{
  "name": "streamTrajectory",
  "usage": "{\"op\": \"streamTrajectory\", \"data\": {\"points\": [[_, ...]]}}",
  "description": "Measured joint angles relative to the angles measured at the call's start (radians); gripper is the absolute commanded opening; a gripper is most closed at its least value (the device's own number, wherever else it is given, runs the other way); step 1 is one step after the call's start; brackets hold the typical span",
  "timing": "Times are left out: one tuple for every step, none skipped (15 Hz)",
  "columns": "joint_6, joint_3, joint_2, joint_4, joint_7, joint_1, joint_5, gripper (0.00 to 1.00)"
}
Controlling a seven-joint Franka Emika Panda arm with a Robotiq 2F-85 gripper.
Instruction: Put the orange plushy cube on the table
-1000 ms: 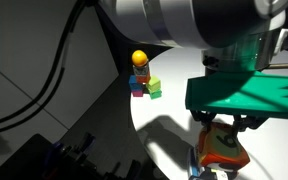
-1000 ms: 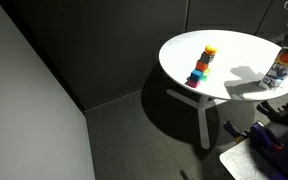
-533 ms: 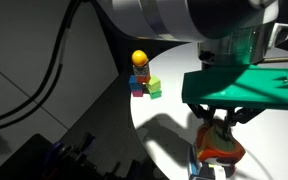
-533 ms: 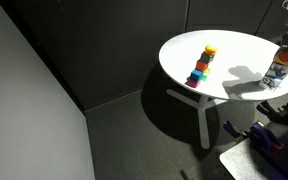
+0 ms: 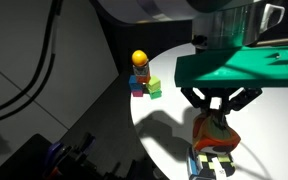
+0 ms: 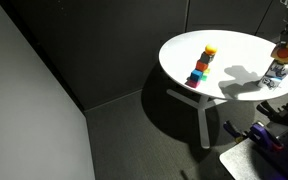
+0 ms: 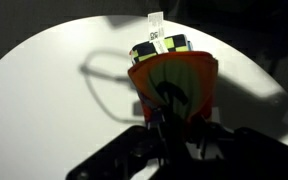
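Observation:
My gripper [image 5: 216,112] is shut on the orange plushy cube [image 5: 212,131] and holds it just above the yellow-and-black checkered cube [image 5: 213,166], which stands on the round white table [image 5: 169,125]. In an exterior view the gripper [image 6: 284,42] holds the orange cube [image 6: 282,51] near the table's [image 6: 234,55] edge. In the wrist view the orange cube [image 7: 174,85] shows its green face with a black numeral between my fingers [image 7: 172,125], and the checkered cube [image 7: 159,45] lies beyond it.
A tall stack of coloured blocks with a yellow top [image 5: 139,68] stands at the table's other side, with a small green block [image 5: 155,88] beside it; the stack also shows in an exterior view [image 6: 201,65]. Dark floor and clutter [image 6: 269,135] surround the table.
The gripper has risen with the orange plushy cube, lifting it up from the checkered cube beneath it.

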Motion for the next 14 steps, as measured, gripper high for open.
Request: {"op": "streamTrajectory", "data": {"points": [[-0.002,0.002,-0.006,0.001,0.0,0.002,0.0,0.1],[-0.002,0.007,-0.011,0.003,0.0,0.003,0.002,0.09],[-0.002,0.012,-0.012,0.007,0.0,0.005,0.009,0.1],[-0.002,0.019,-0.012,0.011,0.0,0.006,0.018,0.1],[-0.001,0.026,-0.011,0.016,0.0,0.008,0.028,0.11],[-0.001,0.033,-0.009,0.022,0.0,0.01,0.038,0.11],[-0.001,0.04,-0.005,0.028,0.0,0.012,0.049,0.11],[-0.001,0.047,0.0,0.034,0.0,0.014,0.057,0.1],[0.0,0.053,0.006,0.041,0.0,0.018,0.065,0.1],[0.0,0.059,0.013,0.05,0.0,0.021,0.073,0.1],[0.0,0.064,0.02,0.059,0.0,0.025,0.079,0.1],[0.0,0.07,0.027,0.07,0.0,0.028,0.084,0.1],[0.0,0.075,0.037,0.082,0.0,0.03,0.088,0.1],[0.0,0.08,0.047,0.095,0.0,0.033,0.092,0.1]]}}
